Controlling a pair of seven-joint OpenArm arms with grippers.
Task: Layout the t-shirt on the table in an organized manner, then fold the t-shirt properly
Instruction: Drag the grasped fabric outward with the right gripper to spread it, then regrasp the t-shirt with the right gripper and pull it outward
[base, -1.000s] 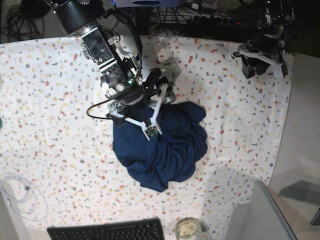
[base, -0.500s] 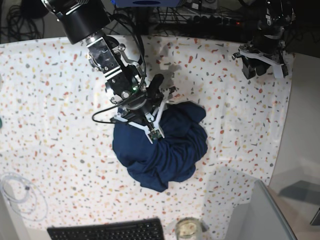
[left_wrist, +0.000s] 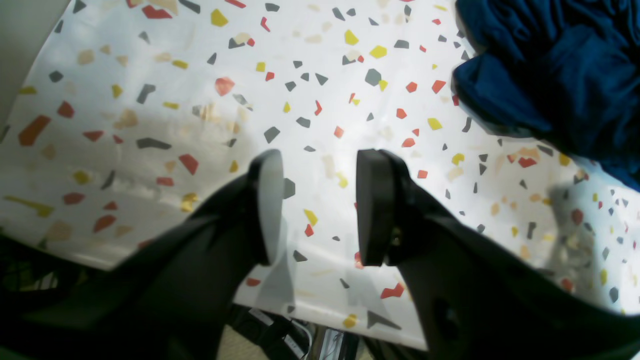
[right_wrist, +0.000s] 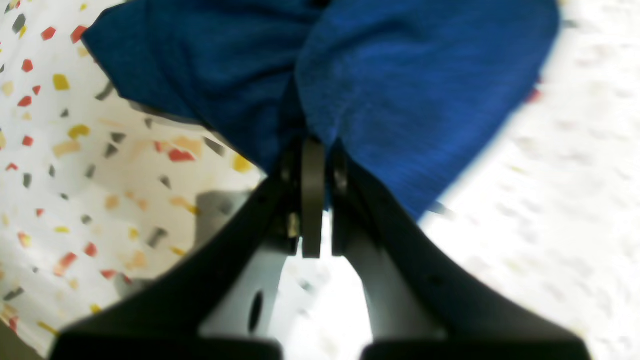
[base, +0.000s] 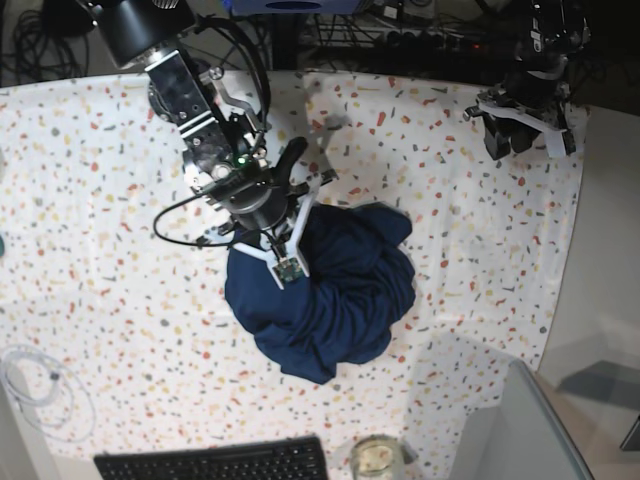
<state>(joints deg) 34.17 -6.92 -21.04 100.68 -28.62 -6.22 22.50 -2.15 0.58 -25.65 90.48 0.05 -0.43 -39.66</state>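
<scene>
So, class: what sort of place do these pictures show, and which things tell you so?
Probably a robotics lab bench, not a home. Two robot arms work over a table under a speckled cloth, a black keyboard sits at its near edge, and cables trail behind. A crumpled t-shirt is the test item.

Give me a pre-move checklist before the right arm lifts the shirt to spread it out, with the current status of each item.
1. Right gripper shut on the t-shirt: ok; the wrist view shows the jaws closed with navy fabric pinched at the tips.
2. How many layers are pinched: cannot tell; the folds hide it.
3. T-shirt laid out flat: not ok; it sits as a crumpled heap on the table.
4. Left gripper free to help: ok; jaws apart and empty over bare cloth at the table's far corner.
5. Space around the heap for spreading: ok; the keyboard and the glass jar sit apart at the near edge.
</scene>
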